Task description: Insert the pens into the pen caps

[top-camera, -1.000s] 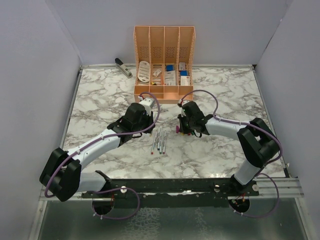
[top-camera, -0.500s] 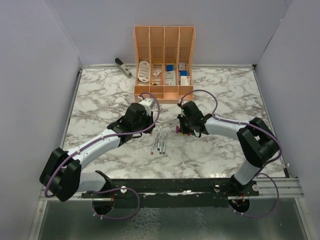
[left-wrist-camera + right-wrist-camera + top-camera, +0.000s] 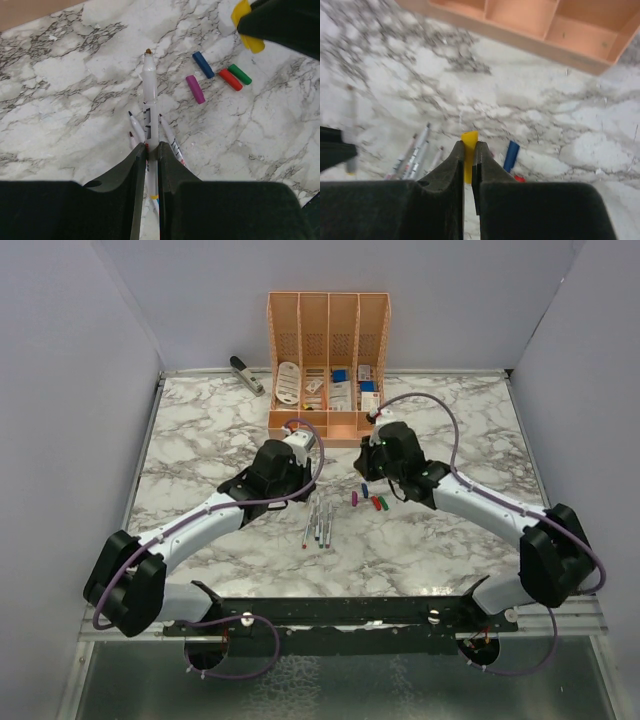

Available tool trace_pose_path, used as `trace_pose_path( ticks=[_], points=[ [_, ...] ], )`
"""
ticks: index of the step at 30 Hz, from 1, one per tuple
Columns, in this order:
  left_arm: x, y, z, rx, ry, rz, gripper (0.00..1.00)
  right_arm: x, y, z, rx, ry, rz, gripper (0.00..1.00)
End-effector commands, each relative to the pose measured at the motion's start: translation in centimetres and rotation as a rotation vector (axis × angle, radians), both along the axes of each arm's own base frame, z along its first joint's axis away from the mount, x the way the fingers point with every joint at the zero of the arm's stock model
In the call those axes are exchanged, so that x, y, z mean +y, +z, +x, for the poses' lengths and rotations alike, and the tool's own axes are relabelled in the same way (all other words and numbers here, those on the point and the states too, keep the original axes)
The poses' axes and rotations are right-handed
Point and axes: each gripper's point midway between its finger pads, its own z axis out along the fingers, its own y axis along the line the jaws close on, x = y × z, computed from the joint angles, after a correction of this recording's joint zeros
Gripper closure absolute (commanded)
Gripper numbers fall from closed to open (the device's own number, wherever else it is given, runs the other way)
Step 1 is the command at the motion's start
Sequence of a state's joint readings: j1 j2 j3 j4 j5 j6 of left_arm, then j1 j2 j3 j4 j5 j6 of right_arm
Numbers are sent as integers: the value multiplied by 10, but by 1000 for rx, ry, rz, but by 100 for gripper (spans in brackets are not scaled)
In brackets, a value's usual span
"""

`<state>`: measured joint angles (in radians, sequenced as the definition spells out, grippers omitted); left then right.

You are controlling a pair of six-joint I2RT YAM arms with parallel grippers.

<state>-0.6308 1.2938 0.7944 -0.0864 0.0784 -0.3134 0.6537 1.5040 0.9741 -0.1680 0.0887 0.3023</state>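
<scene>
Yellow cap [image 3: 469,136] is up off the tabletop [image 3: 200,430] now, pinched in the right tool [image 3: 468,149], which was down by the other caps [image 3: 375,503] a second ago. Left tool [image 3: 152,150] clamps a pen [image 3: 149,90] mid-tabletop, tip up, so capping looks next.

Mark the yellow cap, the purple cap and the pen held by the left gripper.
yellow cap [image 3: 469,139]: right wrist view, on the end that sticks out of the grip.
purple cap [image 3: 195,89]: left wrist view, on its middle.
held pen [image 3: 149,92]: left wrist view, on the barrel below the tip.
</scene>
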Motion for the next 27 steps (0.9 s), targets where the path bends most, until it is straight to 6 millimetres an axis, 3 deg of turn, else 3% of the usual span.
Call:
trace_pose_path(
  ticks=[1, 12, 21, 27],
  points=[
    [-33, 22, -2, -45, -136, -104, 100, 16, 78, 15, -243, -1, 210, 98],
    [-85, 81, -17, -139, -304, -388, 100, 1, 178, -15, -573, 9, 550, 98],
    [-105, 95, -30, -133, -368, -438, 100, -16, 204, -37, -692, -11, 742, 98],
    [-108, 112, -36, -149, -390, -476, 100, -17, 205, -35, -725, -8, 731, 98]
  ],
)
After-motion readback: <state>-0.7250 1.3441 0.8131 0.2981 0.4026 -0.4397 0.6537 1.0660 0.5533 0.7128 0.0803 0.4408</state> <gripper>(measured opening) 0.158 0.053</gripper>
